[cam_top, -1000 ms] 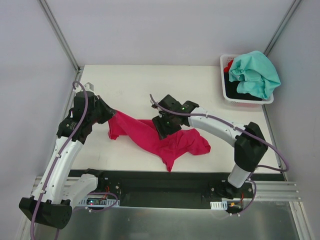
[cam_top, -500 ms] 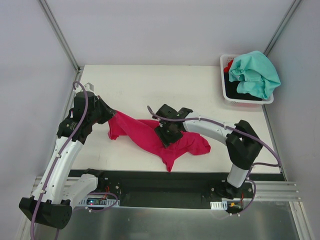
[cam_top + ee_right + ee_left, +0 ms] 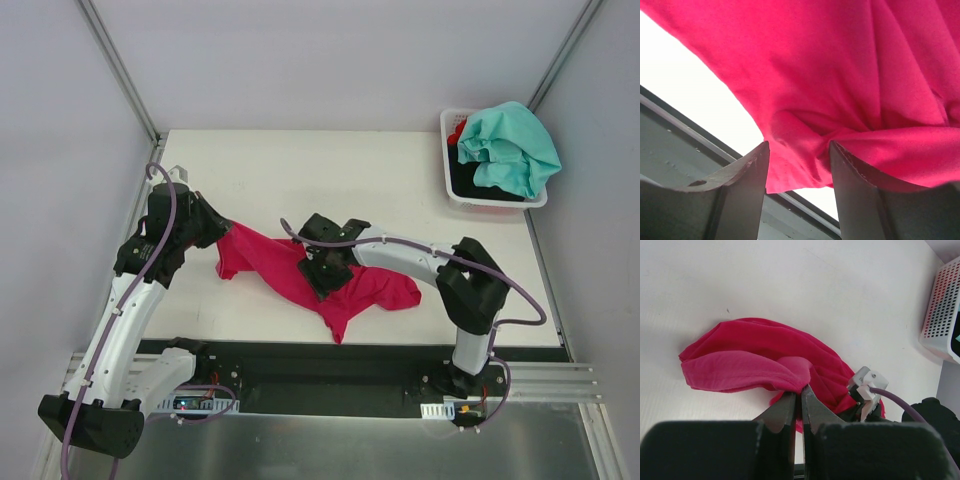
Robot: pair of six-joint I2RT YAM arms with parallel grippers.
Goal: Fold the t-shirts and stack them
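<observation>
Left jaws pinch magenta shirt [image 3: 262,257], right jaws gape astride; basket [image 3: 446,150] holds teal shirt [image 3: 510,150].

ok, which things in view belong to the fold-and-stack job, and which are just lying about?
Job: crumpled magenta-pink cloth t-shirt, pinched by left gripper, right gripper open around a fold; teal-mint cloth t-shirt; black cloth; red cloth.
Just there: white perforated plastic basket holding those three; white table.

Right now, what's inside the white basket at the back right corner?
In the basket, a teal t-shirt lies on top, over the rim; black cloth and red cloth show beneath. Anything deeper is covered.
</observation>
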